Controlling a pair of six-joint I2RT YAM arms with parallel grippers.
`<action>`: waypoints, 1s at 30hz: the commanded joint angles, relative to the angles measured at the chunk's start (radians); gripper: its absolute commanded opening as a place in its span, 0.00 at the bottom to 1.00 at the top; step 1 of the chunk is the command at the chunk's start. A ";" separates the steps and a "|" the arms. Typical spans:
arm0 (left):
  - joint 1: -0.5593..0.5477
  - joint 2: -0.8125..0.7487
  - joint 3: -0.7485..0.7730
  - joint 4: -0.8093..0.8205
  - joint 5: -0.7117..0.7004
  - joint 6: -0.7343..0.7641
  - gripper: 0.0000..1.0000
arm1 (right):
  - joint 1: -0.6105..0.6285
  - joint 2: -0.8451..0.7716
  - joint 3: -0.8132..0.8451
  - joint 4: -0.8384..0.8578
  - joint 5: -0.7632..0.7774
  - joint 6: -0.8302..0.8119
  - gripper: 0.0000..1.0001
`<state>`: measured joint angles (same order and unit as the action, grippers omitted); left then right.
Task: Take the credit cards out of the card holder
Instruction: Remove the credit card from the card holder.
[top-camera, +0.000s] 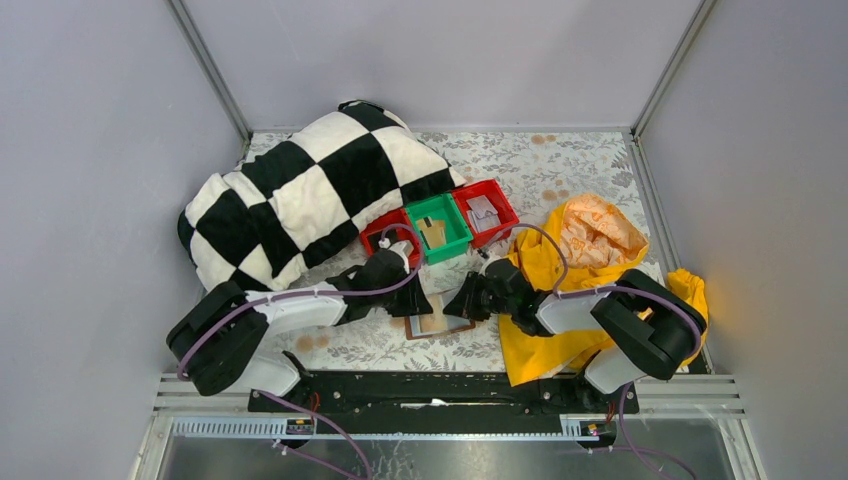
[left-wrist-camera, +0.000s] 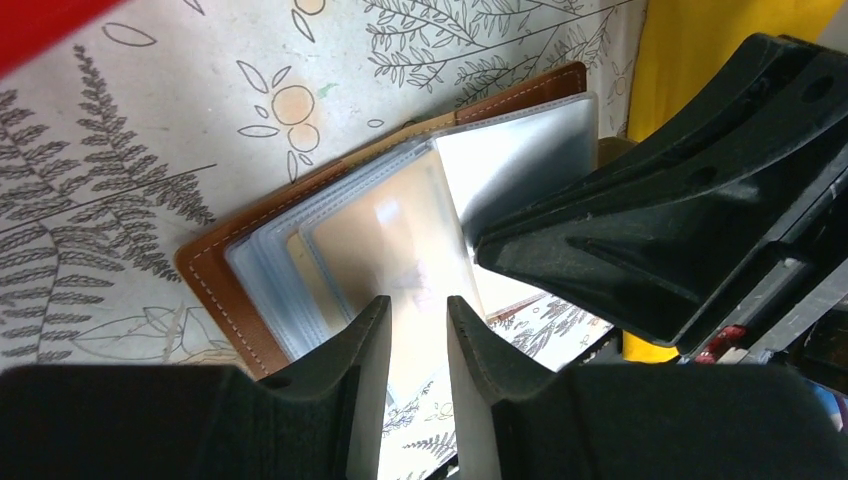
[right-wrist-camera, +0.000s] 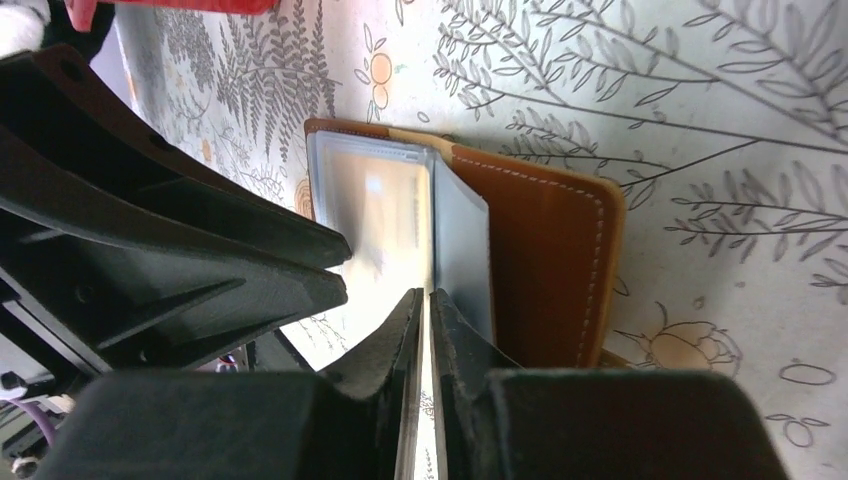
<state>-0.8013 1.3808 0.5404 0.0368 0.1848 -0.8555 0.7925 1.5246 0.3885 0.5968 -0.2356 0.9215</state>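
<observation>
Where glossy sleeves (left-wrist-camera: 380, 230) fan, the leather card holder (right-wrist-camera: 540, 260) gapes.

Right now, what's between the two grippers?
Between left gripper and right gripper: the open card holder, its clear sleeves fanned up, a tan card in one. Left wrist view shows it.

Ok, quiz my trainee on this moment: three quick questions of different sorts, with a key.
1. True or false: the card holder lies folded shut.
2. The bin holding tan cards is: A red, B green, C blue.
3. Fill in: the right fingers pinch a clear ____ of the card holder.
Key: 1 false, it lies open; 2 B; 3 sleeve.
</observation>
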 joint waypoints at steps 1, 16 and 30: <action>0.010 0.031 0.029 0.030 0.017 0.033 0.31 | -0.047 -0.031 -0.012 0.054 -0.044 0.001 0.14; 0.056 -0.068 0.039 -0.098 0.021 0.086 0.36 | -0.087 0.000 0.043 0.032 -0.104 -0.046 0.16; 0.056 0.054 0.042 -0.006 0.099 0.071 0.36 | -0.088 0.063 0.029 0.094 -0.128 -0.015 0.26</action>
<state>-0.7456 1.3952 0.5667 -0.0090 0.2543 -0.7910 0.7124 1.5749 0.4118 0.6392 -0.3447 0.8997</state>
